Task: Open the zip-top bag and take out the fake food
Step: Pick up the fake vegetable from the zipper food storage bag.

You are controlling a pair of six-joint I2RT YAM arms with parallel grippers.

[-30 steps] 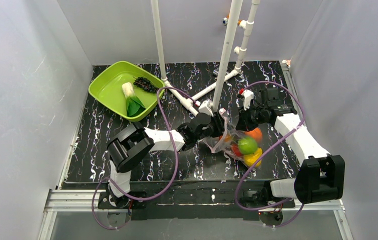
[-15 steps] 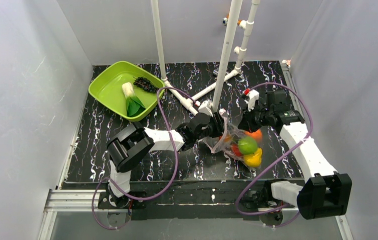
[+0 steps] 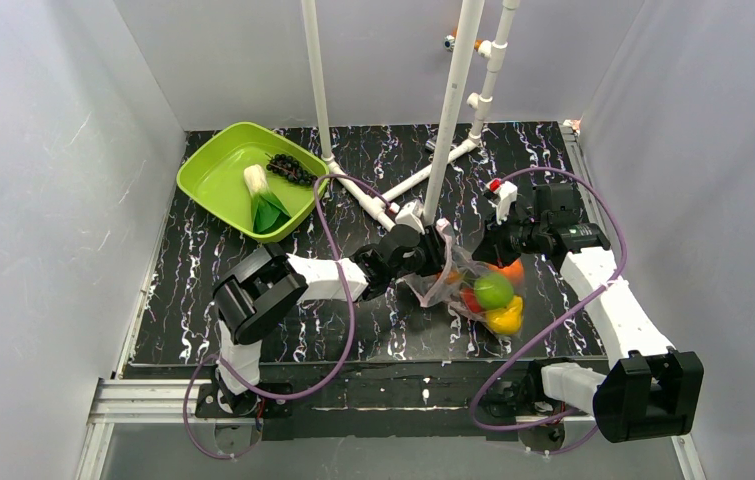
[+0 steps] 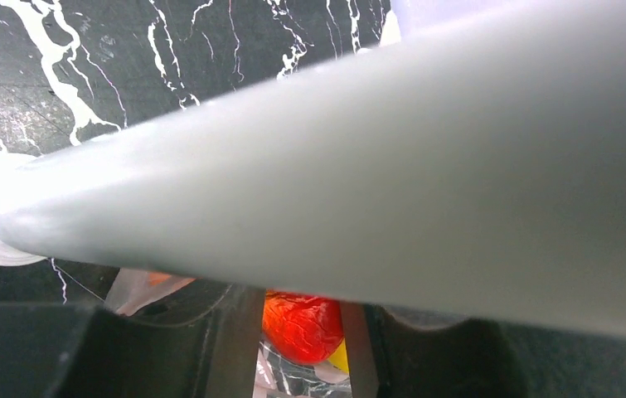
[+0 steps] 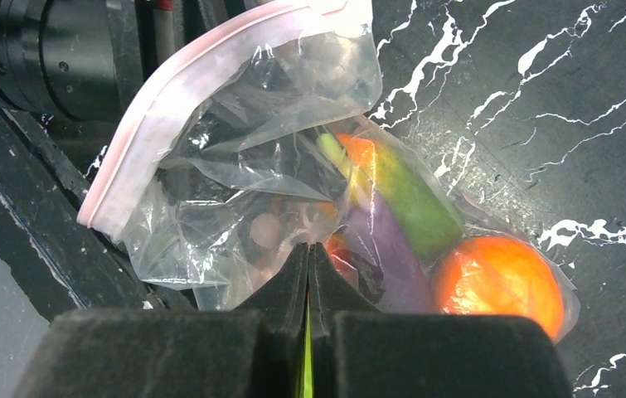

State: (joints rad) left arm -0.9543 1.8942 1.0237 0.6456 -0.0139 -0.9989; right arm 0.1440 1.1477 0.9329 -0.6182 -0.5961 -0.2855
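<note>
A blurred white pipe (image 4: 376, 166) fills most of my left wrist view and hides the tips of my left pincer (image 4: 301, 348). Low in that frame its fingers (image 4: 168, 352) show a gap, with a red-orange fruit (image 4: 303, 325) beyond it, so I cannot tell whether it grips anything. From above, it sits at the mouth of the bag (image 3: 453, 283), centre right on the table (image 3: 193, 270). My right pincer (image 5: 308, 253) is shut above the bag, holding nothing, bottom centre of its frame. The food (image 5: 500, 278) lies inside the bag; creased plastic blurs the middle pieces.
</note>
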